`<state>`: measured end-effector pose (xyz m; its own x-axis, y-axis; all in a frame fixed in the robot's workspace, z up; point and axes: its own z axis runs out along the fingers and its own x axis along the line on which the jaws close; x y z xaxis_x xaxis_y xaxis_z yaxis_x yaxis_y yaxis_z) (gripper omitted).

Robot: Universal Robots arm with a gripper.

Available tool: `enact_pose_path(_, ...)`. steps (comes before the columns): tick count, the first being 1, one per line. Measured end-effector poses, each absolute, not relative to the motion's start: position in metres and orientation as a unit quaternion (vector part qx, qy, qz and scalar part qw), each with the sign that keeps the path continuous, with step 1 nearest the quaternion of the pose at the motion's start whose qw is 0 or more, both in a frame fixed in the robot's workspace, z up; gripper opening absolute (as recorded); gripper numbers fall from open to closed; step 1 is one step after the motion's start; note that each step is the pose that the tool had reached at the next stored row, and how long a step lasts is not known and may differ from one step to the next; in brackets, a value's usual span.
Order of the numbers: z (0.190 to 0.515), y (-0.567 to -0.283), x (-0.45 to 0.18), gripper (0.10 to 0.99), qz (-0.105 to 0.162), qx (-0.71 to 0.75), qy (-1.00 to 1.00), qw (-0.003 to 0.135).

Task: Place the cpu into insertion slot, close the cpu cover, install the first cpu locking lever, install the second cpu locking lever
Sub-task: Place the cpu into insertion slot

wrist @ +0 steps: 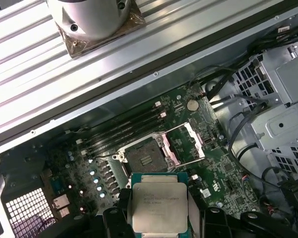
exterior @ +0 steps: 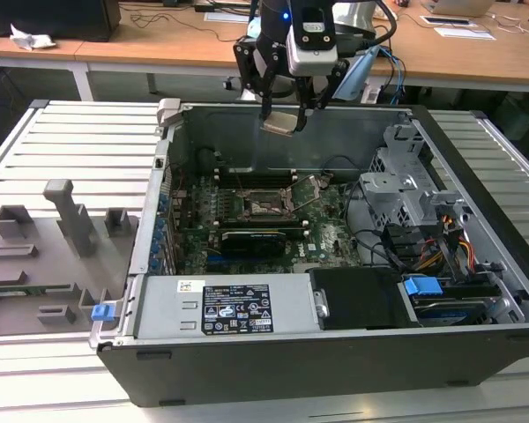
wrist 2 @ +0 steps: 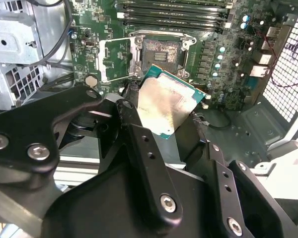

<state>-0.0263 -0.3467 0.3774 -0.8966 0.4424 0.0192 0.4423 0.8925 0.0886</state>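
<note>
First wrist view: the claw [wrist: 160, 221] grips the silvery, green-edged cpu [wrist: 159, 203].

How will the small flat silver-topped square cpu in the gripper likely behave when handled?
The small flat silver-topped square cpu looks thin and stiff, so probably light. The black gripper clamps only its edges, and the metal top looks smooth, so it might slip or tilt.

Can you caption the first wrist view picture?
Claw holds the cpu above the motherboard; the insertion slot lies uncovered.
</note>
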Motion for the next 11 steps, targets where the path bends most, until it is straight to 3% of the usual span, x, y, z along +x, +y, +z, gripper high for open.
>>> enact_pose_path(11, 0.3774, -0.3467, -0.0263, 0.537, 0.045, 0.263, 0.964, 0.002)
